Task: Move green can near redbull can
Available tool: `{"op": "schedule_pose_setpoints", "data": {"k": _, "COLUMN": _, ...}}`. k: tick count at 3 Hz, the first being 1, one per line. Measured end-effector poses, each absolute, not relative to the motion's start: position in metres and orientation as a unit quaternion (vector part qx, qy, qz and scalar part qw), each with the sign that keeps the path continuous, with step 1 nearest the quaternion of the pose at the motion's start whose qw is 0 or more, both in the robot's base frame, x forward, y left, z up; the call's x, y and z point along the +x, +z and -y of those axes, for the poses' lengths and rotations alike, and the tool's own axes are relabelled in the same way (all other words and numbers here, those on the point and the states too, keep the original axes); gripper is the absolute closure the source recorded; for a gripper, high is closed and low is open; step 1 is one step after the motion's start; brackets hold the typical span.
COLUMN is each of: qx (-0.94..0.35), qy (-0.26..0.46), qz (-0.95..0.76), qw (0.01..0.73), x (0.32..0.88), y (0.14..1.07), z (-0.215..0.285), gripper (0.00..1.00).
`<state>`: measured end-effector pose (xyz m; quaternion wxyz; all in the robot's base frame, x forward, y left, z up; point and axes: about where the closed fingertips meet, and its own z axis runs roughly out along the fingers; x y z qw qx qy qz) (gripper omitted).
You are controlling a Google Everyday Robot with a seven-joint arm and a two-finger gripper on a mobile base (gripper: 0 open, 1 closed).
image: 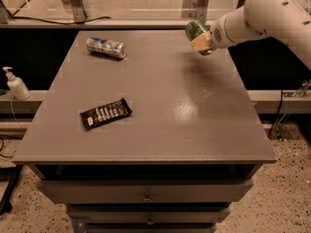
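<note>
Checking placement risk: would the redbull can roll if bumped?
Likely: the redbull can lies on its side, so a nudge could roll it. It probably slides easily on the smooth table. The gripper, at far right, holds the green can.

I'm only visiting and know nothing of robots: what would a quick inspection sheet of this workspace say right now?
Surface: grey table, drawers below.
Job's things: green can held above the back right corner, seemingly off the table; redbull can lying on its side at back left, well apart.
Clutter: dark snack bar lying front left.
Grippers: gripper above the back right corner, fingers shut on the green can.
Cables: black cable behind the table.
Surroundings: pump bottle left of the table.
</note>
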<state>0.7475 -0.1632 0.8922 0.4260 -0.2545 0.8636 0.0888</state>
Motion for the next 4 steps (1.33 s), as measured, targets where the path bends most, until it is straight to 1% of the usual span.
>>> {"op": "schedule_pose_setpoints", "data": {"k": 1, "qx": -0.300, "qy": 0.141, "qz": -0.853, "qw": 0.404, "x": 0.731, "y": 0.907, "z": 0.152, "gripper": 1.00}}
{"op": "schedule_pose_setpoints", "data": {"k": 2, "qx": -0.299, "qy": 0.141, "qz": -0.852, "qw": 0.405, "x": 0.732, "y": 0.906, "z": 0.152, "gripper": 1.00}}
{"op": "schedule_pose_setpoints", "data": {"k": 3, "qx": -0.332, "qy": 0.160, "qz": -0.838, "qw": 0.402, "x": 0.729, "y": 0.913, "z": 0.131, "gripper": 1.00}}
{"op": "schedule_pose_setpoints", "data": {"k": 4, "qx": -0.386, "qy": 0.188, "qz": -0.811, "qw": 0.396, "x": 0.722, "y": 0.928, "z": 0.091, "gripper": 1.00}}
